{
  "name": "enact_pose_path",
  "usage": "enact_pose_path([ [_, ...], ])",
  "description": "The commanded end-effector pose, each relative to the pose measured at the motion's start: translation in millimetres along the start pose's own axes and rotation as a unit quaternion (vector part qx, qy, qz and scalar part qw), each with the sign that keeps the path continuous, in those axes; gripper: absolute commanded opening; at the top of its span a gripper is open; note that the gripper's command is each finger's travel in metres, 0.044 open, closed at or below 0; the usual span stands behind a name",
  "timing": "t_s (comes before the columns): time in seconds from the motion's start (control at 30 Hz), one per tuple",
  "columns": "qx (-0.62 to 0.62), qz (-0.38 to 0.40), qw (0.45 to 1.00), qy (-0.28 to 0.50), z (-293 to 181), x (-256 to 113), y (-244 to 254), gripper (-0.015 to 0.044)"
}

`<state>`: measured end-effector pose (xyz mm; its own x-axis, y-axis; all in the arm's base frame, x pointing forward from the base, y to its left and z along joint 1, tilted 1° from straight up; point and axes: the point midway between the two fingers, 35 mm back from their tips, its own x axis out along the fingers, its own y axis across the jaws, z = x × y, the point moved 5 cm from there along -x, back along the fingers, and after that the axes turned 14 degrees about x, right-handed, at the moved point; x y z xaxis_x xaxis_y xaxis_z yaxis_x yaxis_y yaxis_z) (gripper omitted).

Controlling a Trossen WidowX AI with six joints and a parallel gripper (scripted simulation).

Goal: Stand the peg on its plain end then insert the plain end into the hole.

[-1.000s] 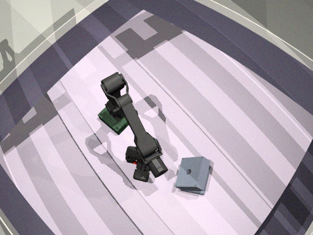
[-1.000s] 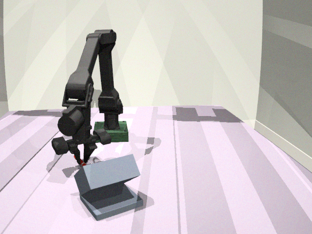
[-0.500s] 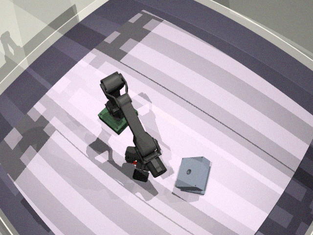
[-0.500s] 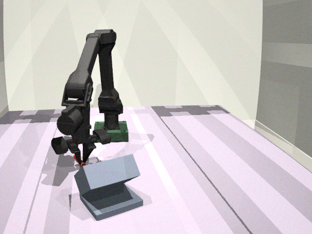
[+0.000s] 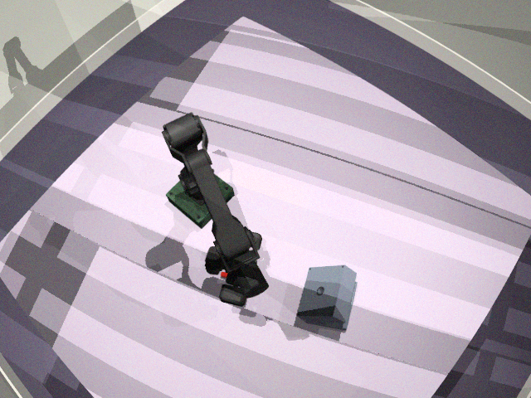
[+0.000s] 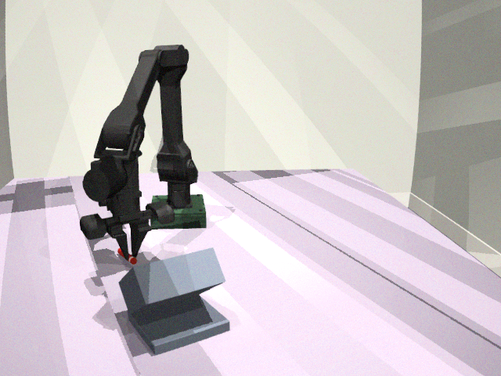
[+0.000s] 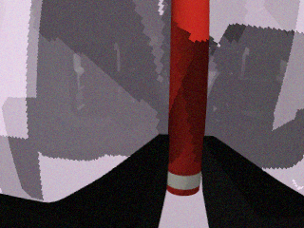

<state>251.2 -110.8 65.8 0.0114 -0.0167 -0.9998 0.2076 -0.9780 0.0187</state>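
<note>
The red peg (image 5: 223, 274) (image 6: 120, 252) (image 7: 188, 95) lies on its side at table level, between the arm's base and the panel. Its white band (image 7: 183, 181) is near the end at the bottom of the wrist view. My gripper (image 6: 130, 257) (image 7: 185, 145) points down and is shut on the peg close to that banded end, one finger on each side. The plain end is outside the wrist view. The blue-grey sloped panel (image 5: 328, 278) (image 6: 182, 275) shows its single hole (image 5: 320, 290) in the top view; the hole is hidden in the exterior view.
The arm's green base (image 5: 201, 215) (image 6: 198, 220) stands behind the gripper. The panel's foot plate (image 6: 192, 338) rests on the table (image 5: 386, 240) (image 6: 323, 291). Dark shadows and stripes cross the table top.
</note>
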Motion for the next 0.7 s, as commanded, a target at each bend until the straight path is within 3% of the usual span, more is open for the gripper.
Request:
enact_pose_path([
  [0.0,-0.001,-0.004,1.0,0.018,3,-3,0,0.0051],
  [0.67,-0.001,-0.024,0.995,0.101,21,-11,5,0.0051],
])
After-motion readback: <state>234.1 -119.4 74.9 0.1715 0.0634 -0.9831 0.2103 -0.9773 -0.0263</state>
